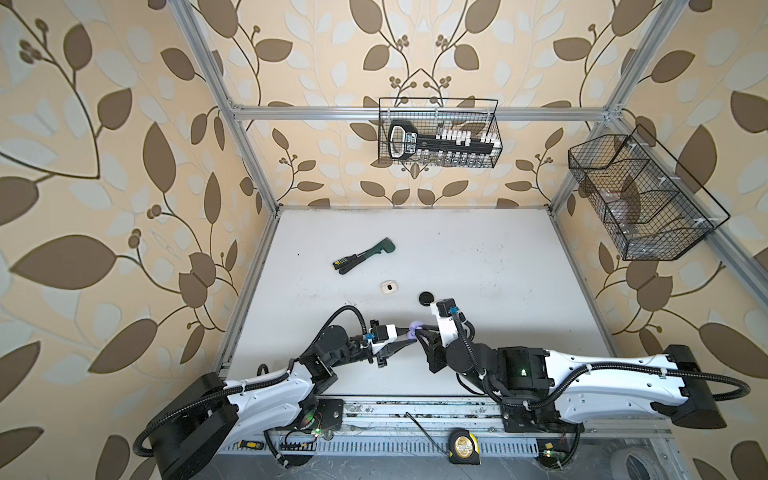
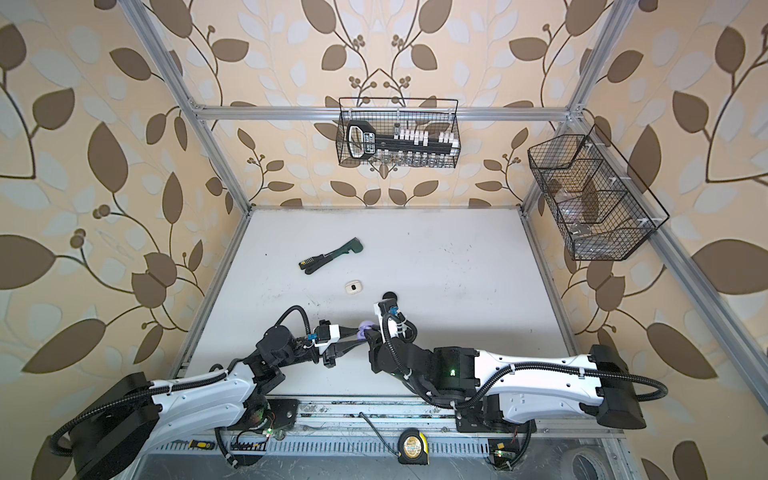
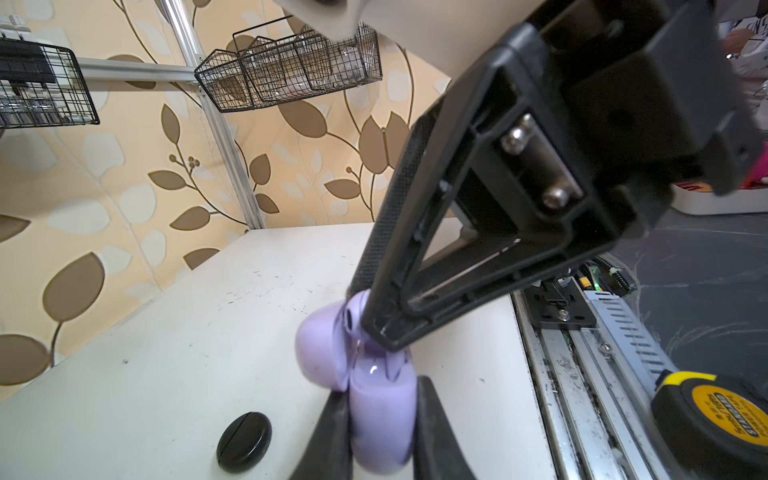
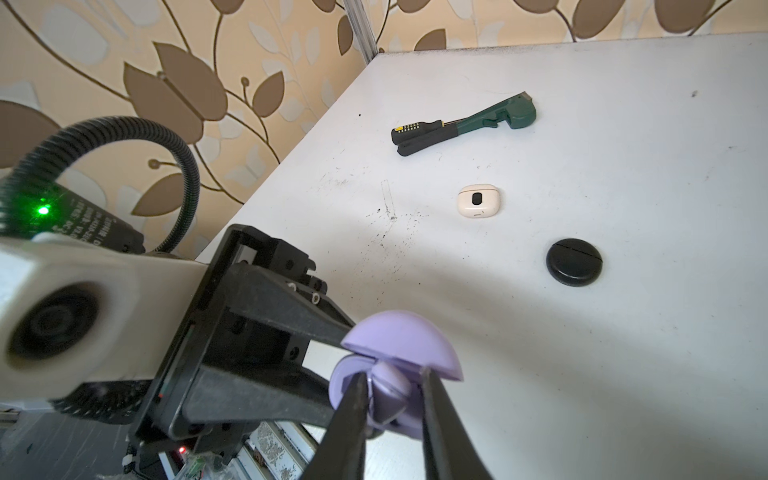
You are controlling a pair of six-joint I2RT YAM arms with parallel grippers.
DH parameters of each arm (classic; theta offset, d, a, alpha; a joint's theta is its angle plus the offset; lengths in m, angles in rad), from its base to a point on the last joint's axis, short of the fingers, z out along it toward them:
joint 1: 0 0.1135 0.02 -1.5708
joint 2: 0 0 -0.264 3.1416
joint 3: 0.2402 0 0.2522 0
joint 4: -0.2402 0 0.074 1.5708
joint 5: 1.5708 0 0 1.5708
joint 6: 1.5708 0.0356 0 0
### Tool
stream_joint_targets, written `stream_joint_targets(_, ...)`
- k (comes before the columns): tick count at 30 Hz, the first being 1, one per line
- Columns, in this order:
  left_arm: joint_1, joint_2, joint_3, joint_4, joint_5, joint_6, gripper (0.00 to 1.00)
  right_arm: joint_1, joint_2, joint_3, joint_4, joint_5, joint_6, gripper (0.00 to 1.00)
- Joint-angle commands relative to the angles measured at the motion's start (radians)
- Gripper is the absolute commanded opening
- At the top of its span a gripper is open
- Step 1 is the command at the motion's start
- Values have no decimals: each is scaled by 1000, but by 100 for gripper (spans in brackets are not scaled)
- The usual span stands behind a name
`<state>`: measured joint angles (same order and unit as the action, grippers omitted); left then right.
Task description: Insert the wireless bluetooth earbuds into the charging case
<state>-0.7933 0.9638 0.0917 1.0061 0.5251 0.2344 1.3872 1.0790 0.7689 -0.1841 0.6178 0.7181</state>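
The right tool has its fingers close on either side of a lilac earbud at the open mouth of the lilac charging case; whether they pinch it I cannot tell. Both wrist views show the left tool clamped on the case body, over the table. In both top views the earbud is too small to make out.

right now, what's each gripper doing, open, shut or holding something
left gripper: shut on the round lilac plastic charging case, lid open.
right gripper: shut on a tiny lilac plastic earbud at the case's opening.
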Motion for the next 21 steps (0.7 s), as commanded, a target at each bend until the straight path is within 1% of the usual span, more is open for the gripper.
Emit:
stream_joint_targets(1, -9, -10, 10, 80, 23, 0, 0, 4, -1, 3, 21, -24, -49, 25)
stream_joint_targets(9, -9, -11, 17, 68, 29, -4, 0, 3, 4, 13, 5, -24, -82, 28)
stream_joint_targets(19, -9, -5, 27, 53, 46, -6, 0, 7, 18, 12, 40, -99, -146, 24)
stream_joint_targets(21, -9, -2, 29, 52, 47, -5, 0, 7, 24, 16, 31, -94, -145, 24)
